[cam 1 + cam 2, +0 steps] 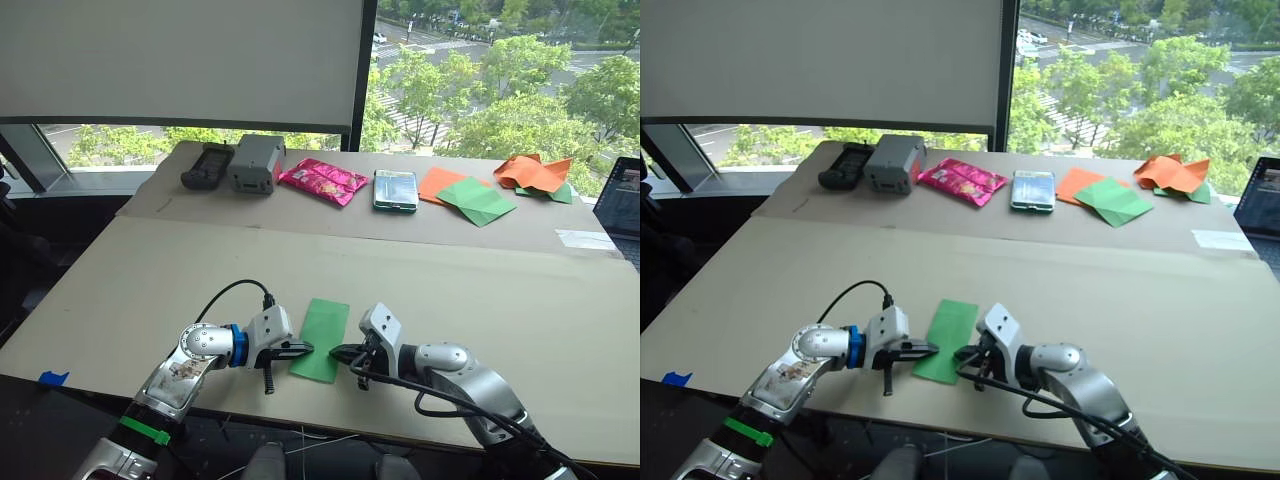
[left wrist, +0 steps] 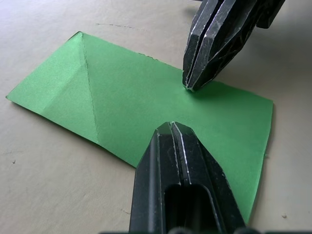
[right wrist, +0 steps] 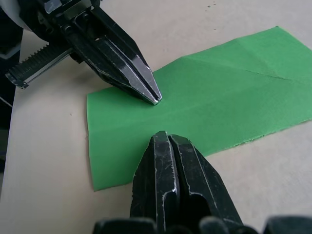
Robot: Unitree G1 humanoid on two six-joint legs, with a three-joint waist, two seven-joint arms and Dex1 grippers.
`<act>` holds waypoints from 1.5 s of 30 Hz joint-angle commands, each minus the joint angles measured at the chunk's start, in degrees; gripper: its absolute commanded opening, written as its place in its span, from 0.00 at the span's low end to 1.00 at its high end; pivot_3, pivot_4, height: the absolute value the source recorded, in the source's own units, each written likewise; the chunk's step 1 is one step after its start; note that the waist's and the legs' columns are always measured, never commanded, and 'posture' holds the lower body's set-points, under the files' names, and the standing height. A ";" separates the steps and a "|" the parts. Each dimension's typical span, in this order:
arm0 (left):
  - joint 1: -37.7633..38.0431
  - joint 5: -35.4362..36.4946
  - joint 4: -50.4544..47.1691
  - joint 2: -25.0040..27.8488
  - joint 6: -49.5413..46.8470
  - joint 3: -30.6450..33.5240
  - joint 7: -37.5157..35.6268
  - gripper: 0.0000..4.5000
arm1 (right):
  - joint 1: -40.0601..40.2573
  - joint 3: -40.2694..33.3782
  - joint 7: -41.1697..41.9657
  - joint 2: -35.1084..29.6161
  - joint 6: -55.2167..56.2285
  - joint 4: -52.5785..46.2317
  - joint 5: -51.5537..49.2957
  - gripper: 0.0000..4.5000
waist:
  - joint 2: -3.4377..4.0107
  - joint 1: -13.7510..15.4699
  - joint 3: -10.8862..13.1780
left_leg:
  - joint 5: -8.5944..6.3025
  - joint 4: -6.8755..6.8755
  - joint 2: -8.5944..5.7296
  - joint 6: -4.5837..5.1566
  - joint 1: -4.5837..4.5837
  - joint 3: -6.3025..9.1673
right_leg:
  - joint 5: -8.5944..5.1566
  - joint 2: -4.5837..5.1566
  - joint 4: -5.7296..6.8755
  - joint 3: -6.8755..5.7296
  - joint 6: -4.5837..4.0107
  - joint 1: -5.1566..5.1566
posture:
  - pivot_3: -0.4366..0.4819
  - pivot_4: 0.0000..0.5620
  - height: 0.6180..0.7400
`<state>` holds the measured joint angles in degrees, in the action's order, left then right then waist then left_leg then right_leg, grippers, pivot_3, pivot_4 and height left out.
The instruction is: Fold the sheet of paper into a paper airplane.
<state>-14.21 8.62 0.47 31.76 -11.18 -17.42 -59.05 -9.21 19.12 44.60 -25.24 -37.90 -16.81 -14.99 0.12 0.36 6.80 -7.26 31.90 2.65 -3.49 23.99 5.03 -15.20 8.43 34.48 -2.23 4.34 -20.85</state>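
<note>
Here both closed jaws press the sheet of paper (image 1: 322, 338); phone (image 1: 395, 190) and orange papers (image 1: 530, 173) lie far behind.

Your two head views look forward and down from above the worktop (image 1: 560, 310), taking in its whole width up to the window behind it. They share nearly the same scene, the right eye set slightly to one side. Each wrist view sits very close and low over the sheet of paper (image 2: 146, 107), looking along its own closed claw. The left wrist camera faces the right claw (image 2: 191, 87) across the sheet; the right wrist camera faces the left claw (image 3: 155, 100). Both wrist views share the sheet's near end and both claw tips.
</note>
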 commanded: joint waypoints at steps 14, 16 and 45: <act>1.84 -2.33 0.91 1.29 -1.16 -0.95 0.47 0.00 | 3.55 4.49 3.31 -3.67 -4.11 -4.15 -3.24 0.01 | -0.03 0.01 0.02 | -0.01 -0.03 0.00 -0.01 0.06 0.00 | 0.00 0.01 -0.32 0.00 0.00 0.01 | 0.48 0.27 0.77; 2.01 -1.76 0.29 1.47 -1.30 -0.21 0.57 0.00 | 3.76 2.60 2.29 -3.22 -2.34 -4.41 -3.35 0.01 | -0.04 0.02 0.03 | -0.01 -0.03 0.00 -0.01 0.06 0.00 | 0.00 0.00 -0.32 0.00 0.00 0.01 | 0.48 0.27 0.77; -8.17 6.81 -0.05 -3.22 -5.59 3.15 -3.19 0.00 | 7.00 -17.69 -2.65 -2.75 -1.52 -17.18 -19.72 0.01 | -0.18 0.36 0.46 | 0.00 -0.04 0.03 0.00 0.37 -0.10 | 0.01 0.00 -0.36 -0.02 0.01 -0.30 | 0.48 0.27 0.77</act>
<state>-20.77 15.32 0.79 29.37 -17.70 -13.70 -61.51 -1.76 3.37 42.11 -27.99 -39.46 -31.02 -31.96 -0.06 0.73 7.26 -7.26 31.85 2.67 -3.48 24.37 4.94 -15.18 8.42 34.12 -2.25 4.36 -21.14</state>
